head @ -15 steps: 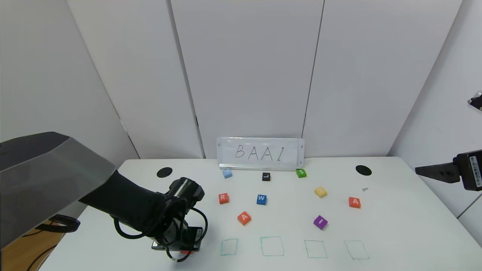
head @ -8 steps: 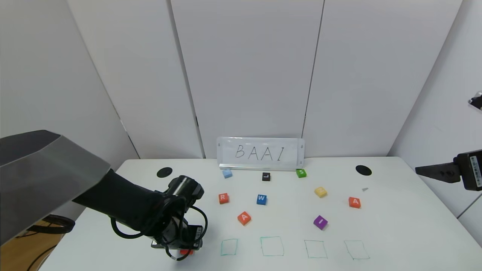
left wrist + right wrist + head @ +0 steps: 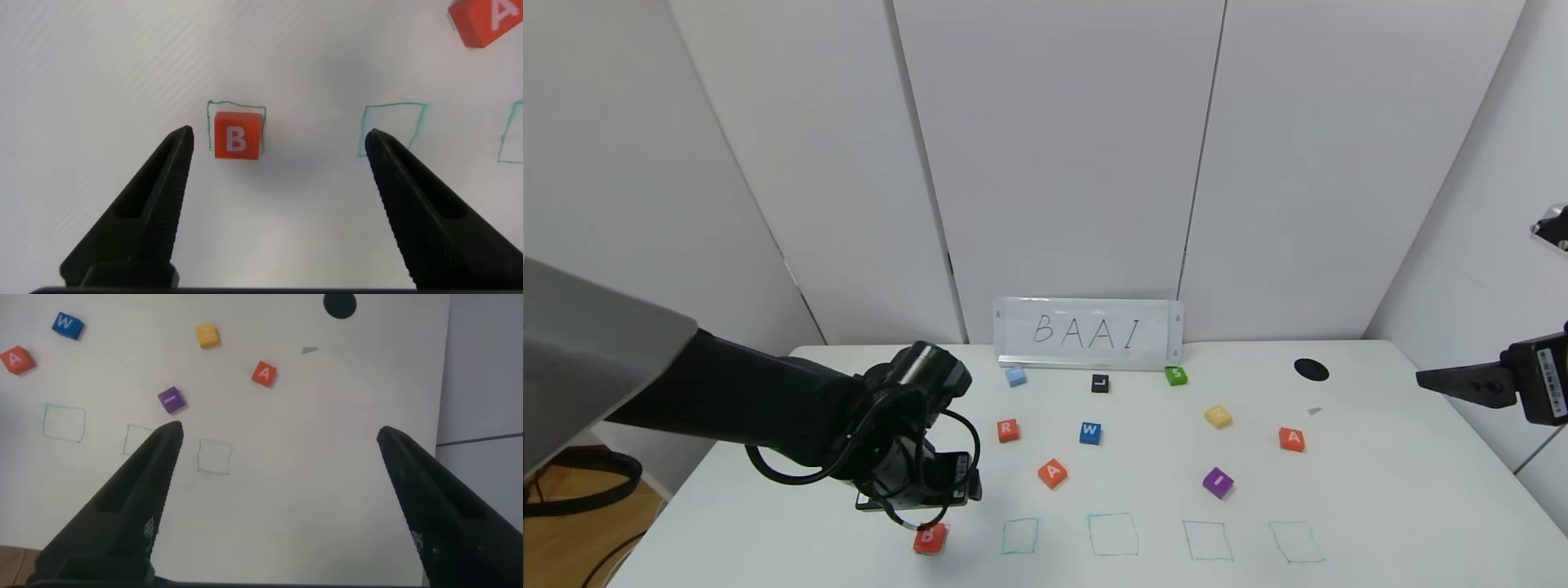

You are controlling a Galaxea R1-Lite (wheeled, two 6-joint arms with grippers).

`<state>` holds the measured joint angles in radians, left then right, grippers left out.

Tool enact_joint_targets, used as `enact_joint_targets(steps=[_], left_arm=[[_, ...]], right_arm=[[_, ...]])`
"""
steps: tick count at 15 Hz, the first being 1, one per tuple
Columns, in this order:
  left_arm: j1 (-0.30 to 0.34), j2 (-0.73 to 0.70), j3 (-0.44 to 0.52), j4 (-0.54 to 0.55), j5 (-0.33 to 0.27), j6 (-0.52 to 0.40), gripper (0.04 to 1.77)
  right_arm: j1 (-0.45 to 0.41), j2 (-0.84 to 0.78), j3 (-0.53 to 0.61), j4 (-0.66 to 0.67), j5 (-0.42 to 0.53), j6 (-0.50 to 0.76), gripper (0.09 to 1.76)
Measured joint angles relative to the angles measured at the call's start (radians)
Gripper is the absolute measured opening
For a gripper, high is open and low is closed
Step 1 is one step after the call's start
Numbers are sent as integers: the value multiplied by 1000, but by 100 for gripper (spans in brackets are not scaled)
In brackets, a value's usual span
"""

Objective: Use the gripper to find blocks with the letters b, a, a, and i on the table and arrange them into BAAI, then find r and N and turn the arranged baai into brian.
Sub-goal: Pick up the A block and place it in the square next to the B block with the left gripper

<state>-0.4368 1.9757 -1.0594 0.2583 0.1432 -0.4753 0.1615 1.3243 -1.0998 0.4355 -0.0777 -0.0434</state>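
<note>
B block (image 3: 237,136) flat, letter upright, sq outline

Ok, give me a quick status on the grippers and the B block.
Left gripper open above the B block. B sits in its green square. Right gripper open, parked off the table's right edge. Nothing in the way.

orange-red B block (image 3: 929,538), purple I block (image 3: 1217,482), white table (image 3: 1405,490)
</note>
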Motion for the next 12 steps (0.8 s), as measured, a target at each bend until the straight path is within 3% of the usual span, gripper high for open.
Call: enact_joint_targets(steps=[4, 6, 12], left_arm=[[-56, -2, -195, 207, -1, -212, 159], [-93, 7, -260, 234, -1, -338, 162], [-145, 100, -339, 253, -19, -501, 167]], right_arm=[[11, -3, 4, 0, -3, 1, 171], [21, -5, 8, -1, -7, 1, 171], [74, -30, 28, -2, -33, 3, 171]])
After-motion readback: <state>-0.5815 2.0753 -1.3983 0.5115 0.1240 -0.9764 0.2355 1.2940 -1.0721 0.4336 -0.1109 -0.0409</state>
